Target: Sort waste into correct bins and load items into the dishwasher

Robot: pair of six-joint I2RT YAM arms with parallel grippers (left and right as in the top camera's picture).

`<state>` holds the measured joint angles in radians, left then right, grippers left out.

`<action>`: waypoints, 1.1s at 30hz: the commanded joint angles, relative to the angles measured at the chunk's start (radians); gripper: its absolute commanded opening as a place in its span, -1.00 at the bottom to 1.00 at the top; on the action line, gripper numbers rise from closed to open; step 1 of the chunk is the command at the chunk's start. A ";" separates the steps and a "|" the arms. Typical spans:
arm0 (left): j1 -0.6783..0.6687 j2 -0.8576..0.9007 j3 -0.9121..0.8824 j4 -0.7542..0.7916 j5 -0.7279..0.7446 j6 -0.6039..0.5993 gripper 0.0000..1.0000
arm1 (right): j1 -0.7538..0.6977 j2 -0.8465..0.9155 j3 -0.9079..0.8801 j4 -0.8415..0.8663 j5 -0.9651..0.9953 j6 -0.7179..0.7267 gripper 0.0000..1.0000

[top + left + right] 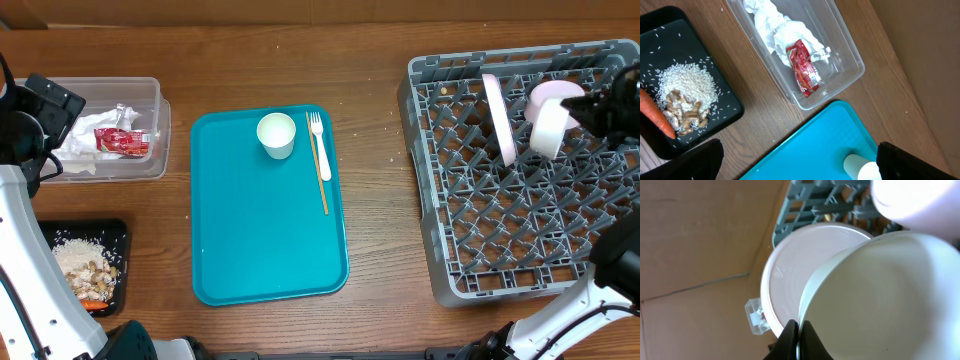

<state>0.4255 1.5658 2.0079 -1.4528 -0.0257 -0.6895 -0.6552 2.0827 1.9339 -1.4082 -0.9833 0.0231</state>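
My right gripper (798, 336) is shut on the rim of a white bowl (880, 300), holding it on edge over the grey dishwasher rack (470, 270). Just left of it a pale-pink plate (500, 118) stands upright among the pegs, and a pink bowl (552, 95) sits behind. My left gripper (800, 165) hangs open above the table's left side with nothing between its fingers (702, 160). A white cup (277, 134) and a fork (319, 150) lie on the teal tray (265, 240). White napkins (775, 25) and a red wrapper (804, 67) lie in the clear bin (850, 75). Rice (687, 82), scraps and a carrot (657, 115) rest on the black tray (725, 115).
The teal tray lies mid-table between the bins on the left and the rack on the right. Bare wood (375, 200) shows between tray and rack. The left arm's white link (30, 270) runs along the table's left edge beside the black tray.
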 commanded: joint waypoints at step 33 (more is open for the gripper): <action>0.000 0.000 0.003 -0.002 0.000 -0.014 1.00 | -0.119 -0.256 -0.014 -0.040 0.695 0.323 -0.70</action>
<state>0.4255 1.5658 2.0079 -1.4528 -0.0257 -0.6895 -0.7727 1.8992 1.8965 -1.4517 -0.4049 0.3000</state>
